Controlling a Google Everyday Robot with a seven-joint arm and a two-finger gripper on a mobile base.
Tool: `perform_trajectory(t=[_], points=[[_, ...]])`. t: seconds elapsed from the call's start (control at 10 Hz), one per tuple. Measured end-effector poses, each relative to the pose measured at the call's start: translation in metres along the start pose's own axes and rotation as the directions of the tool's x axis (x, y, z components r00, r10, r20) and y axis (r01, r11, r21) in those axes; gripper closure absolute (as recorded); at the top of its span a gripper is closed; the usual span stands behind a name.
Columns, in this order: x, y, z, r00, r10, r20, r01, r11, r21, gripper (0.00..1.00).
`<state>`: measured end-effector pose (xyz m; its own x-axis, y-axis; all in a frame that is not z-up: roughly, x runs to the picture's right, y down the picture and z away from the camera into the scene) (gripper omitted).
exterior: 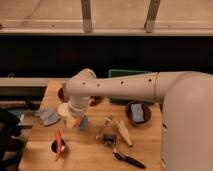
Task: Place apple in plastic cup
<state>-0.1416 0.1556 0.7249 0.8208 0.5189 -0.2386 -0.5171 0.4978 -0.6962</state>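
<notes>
My gripper hangs down from the white arm at the left middle of the wooden table. It is starting to open and let go of the apple, a small yellow-orange ball at its tip. The plastic cup, bluish and short, stands right beside the apple on its right and is partly hidden by the wrist. The apple is well above the height of the cup's rim, not touching it.
A cream-white container stands just left of the gripper. A grey-blue cloth lies further left. A carrot stands in a small dark cup in front. A dark bowl, a green tray, a banana and a black tool lie to the right.
</notes>
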Motion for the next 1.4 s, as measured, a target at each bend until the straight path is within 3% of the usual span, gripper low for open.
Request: perform_trajectory(t=[0.2, 0.4, 0.5, 0.7, 1.0, 1.2, 1.4], points=[[-0.003, -0.007, 0.003, 1.000, 0.006, -0.014, -0.006, 1.000, 0.015, 0.59], [-0.003, -0.032, 0.002, 0.999, 0.035, -0.026, -0.034, 0.998, 0.048, 0.40], [-0.001, -0.042, 0.001, 0.998, 0.051, -0.031, -0.049, 0.997, 0.059, 0.35], [0.004, -0.055, 0.003, 0.996, 0.083, -0.041, -0.079, 0.994, 0.071, 0.34], [0.007, -0.052, 0.007, 0.995, 0.089, -0.039, -0.087, 0.994, 0.061, 0.34], [0.007, -0.050, 0.003, 0.996, 0.089, -0.026, -0.087, 0.994, 0.062, 0.34], [0.001, -0.057, -0.009, 0.996, 0.089, 0.002, -0.089, 0.992, 0.092, 0.34]])
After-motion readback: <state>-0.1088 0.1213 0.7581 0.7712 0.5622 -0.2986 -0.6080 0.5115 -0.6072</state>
